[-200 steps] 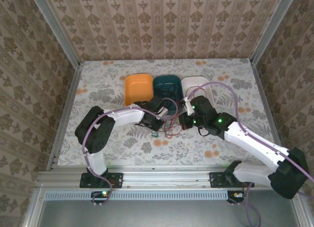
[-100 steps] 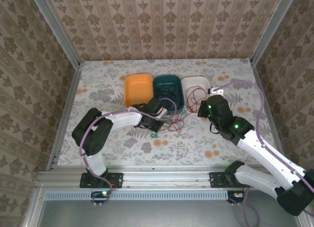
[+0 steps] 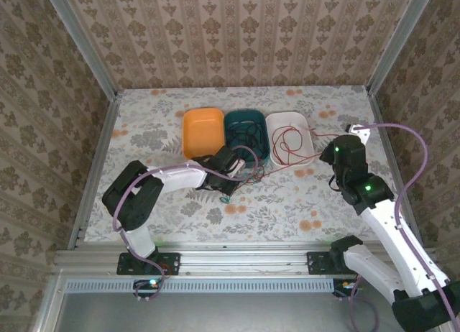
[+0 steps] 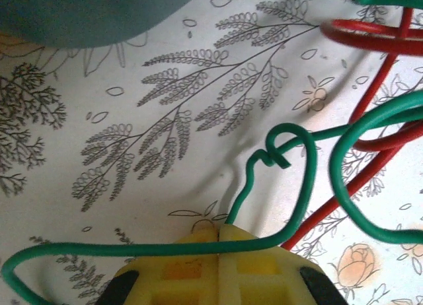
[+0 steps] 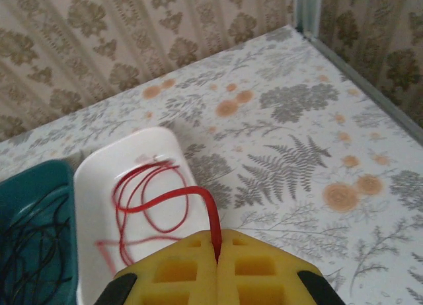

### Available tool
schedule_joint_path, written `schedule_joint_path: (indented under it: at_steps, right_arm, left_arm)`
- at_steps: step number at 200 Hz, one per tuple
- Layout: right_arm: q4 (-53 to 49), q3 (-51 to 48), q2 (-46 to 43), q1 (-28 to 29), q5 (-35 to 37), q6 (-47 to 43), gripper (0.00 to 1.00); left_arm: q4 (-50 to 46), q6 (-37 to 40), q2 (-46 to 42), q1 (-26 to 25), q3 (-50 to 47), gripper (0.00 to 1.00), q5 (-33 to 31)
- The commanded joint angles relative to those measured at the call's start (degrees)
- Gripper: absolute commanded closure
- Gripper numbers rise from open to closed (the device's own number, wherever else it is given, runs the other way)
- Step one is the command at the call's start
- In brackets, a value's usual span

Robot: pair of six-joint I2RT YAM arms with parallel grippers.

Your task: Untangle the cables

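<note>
trays: orange plastic tray [image 3: 203, 131], teal plastic tray [image 3: 244, 114] and white plastic tray [image 3: 287, 116] sit side by side
thin black cables [image 3: 248, 134]: piled in the teal tray
thin red cable [image 5: 211, 212]: loops in the white tray, tail stretched toward 3 o'clock
right gripper [image 5: 217, 234]: clenched on that tail
thin green cable [image 4: 312, 179]: squiggled on the floral tabletop [image 3: 144, 116], 6 o'clock of the teal tray
left gripper [image 4: 219, 229]: closed, looks like it's pinching green

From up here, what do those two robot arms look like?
Both the left arm and right arm have white links between chunky black joints, with a lilac hose looping alongside. Small green lights glow on the right one. The fingers are yellow moulded blocks.
</note>
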Motion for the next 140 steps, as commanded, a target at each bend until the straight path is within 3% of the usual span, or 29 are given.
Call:
schedule_joint_path:
  at_steps: [1, 47, 66, 125, 140]
  right_arm:
    - [4.4, 3.8, -3.3, -5.3, 5.6, -0.6, 1.00]
    - [5.1, 8.3, -3.4, -15.1, -0.8, 0.3, 1.00]
    - [6.0, 9.4, -2.2, -18.3, -9.0, 0.9, 1.00]
    - [7.7, 10.2, 2.2, -17.9, -35.1, -3.4, 1.00]
    - [7.5, 10.5, 2.2, -16.6, -41.3, -5.2, 1.00]
  left_arm:
    - [-9.7, -2.2, 1.8, 0.0, -4.5, 1.00, -3.4]
    - [-11.0, -3.8, 1.5, -0.1, -6.2, 1.00, -5.8]
    - [-10.8, -3.9, 1.4, -0.1, -6.5, 1.00, -6.3]
    - [-6.2, 3.3, -7.6, -2.2, -5.2, 1.00, -4.8]
    - [-4.2, 5.7, -11.9, -3.0, -5.1, 0.70, -4.1]
